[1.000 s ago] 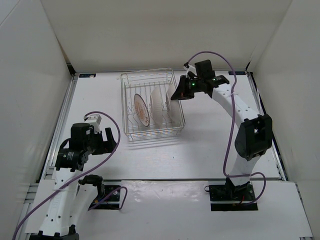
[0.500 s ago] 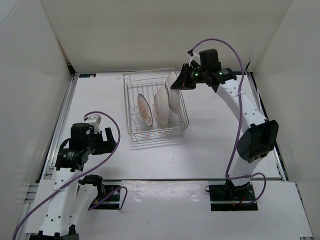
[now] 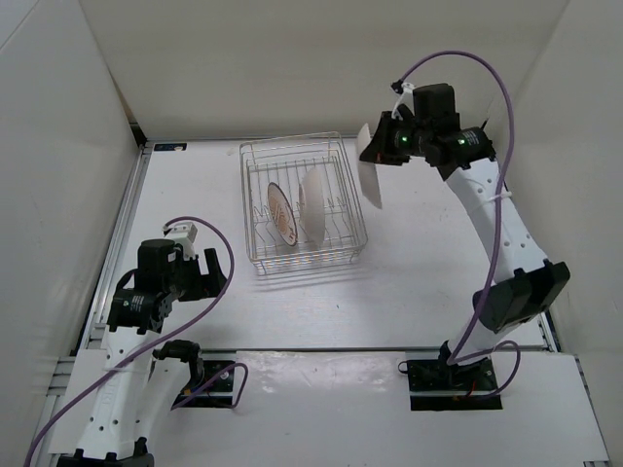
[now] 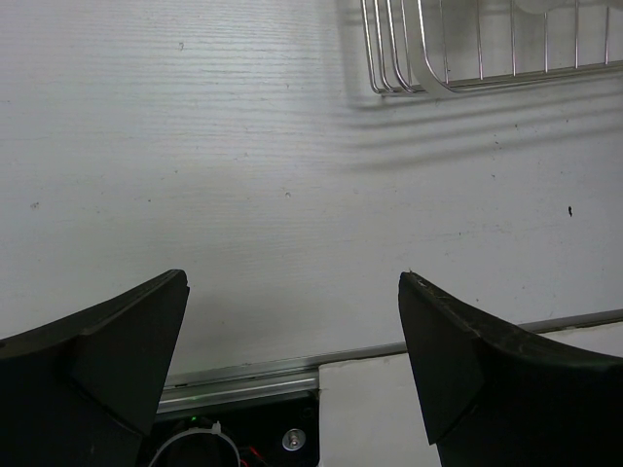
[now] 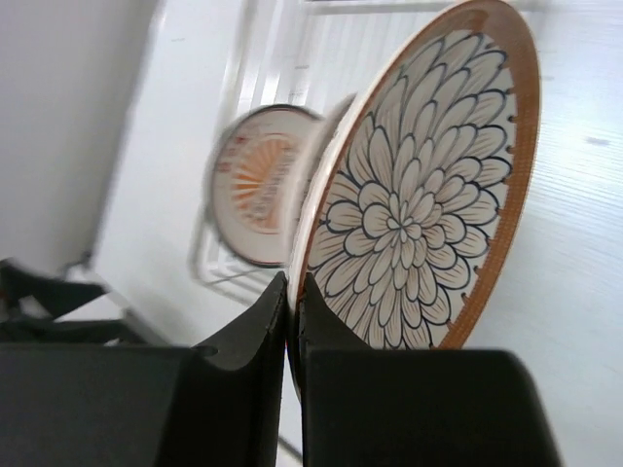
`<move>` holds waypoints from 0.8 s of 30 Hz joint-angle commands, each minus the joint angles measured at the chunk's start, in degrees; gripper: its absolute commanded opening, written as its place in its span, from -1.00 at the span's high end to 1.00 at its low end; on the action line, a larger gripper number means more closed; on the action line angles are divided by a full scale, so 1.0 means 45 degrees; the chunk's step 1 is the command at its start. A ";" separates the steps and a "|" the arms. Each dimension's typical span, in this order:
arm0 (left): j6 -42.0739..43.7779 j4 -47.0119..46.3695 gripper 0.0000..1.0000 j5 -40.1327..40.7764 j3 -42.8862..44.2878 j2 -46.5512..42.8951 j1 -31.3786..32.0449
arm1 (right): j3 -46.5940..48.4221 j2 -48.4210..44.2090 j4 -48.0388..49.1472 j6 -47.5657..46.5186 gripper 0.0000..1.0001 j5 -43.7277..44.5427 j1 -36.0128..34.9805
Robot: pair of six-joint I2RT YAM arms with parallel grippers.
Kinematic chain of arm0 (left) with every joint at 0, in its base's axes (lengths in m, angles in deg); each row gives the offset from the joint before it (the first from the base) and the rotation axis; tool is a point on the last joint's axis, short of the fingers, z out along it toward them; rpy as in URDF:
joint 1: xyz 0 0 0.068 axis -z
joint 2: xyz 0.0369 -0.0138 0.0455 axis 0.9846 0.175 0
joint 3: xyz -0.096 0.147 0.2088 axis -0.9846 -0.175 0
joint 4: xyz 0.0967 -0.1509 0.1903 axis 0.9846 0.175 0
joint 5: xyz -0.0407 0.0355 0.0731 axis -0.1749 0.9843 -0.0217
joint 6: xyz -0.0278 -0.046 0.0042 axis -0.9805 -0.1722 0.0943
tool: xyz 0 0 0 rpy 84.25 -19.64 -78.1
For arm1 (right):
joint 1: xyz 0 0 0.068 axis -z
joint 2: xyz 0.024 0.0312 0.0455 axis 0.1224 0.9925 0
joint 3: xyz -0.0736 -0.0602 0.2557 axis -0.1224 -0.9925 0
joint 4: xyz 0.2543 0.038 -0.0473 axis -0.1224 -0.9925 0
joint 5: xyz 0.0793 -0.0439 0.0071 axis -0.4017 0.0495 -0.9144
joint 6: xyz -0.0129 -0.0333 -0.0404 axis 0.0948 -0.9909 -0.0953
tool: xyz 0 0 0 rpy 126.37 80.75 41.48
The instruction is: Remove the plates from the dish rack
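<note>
My right gripper (image 5: 293, 288) (image 3: 382, 146) is shut on the rim of a petal-patterned plate (image 5: 419, 195) (image 3: 369, 167), which hangs on edge in the air just right of the dish rack (image 3: 346, 209). Two plates stand upright in the silver wire rack: one with an orange face (image 3: 277, 212) (image 5: 255, 185) and one showing its white underside (image 3: 313, 201). My left gripper (image 4: 292, 292) (image 3: 200, 268) is open and holds nothing, low over the table near the left front. A corner of the rack (image 4: 428, 83) shows at the top of the left wrist view.
White walls enclose the table on the left, back and right. A metal rail (image 4: 243, 384) runs along the near table edge by the left arm's base. Purple cables loop off both arms.
My right arm has lifted the petal-patterned plate up out of the rack and carried it to the right. The rack shifted slightly. My left arm has not moved.
</note>
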 commanded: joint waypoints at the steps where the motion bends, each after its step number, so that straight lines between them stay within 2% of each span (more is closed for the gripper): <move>1: -0.0002 0.0088 -1.00 0.0076 0.0054 0.0010 0.0048 | 0.1214 -0.1778 -0.1178 -0.2085 1.00 0.3563 0.0157; 3: -0.0002 0.0069 -1.00 0.0018 0.0034 0.0029 0.0048 | 0.0516 -0.1995 -0.1672 -0.2672 1.00 0.4278 0.0196; 4: -0.0002 0.0031 -1.00 0.0017 0.0034 0.0049 0.0048 | -0.0166 -0.2305 -0.1847 -0.2811 1.00 0.5673 0.0158; 6: -0.0002 0.0050 -1.00 0.0017 0.0054 0.0049 0.0029 | -0.1205 -0.2678 -0.2062 -0.3045 1.00 0.6503 0.0157; 12: -0.0002 0.0069 -1.00 -0.0002 0.0015 0.0128 0.0048 | -0.4851 -0.2562 -0.2514 -0.2367 1.00 0.9551 0.0118; 17: 0.0018 0.0069 -1.00 0.0076 0.0015 0.0108 0.0029 | -0.6577 -0.2328 -0.1596 -0.1855 1.00 1.0372 0.0118; 24: -0.0002 0.0108 -1.00 0.0036 0.0034 0.0284 0.0048 | -0.6618 -0.0455 -0.2317 -0.1582 1.00 1.1410 0.0040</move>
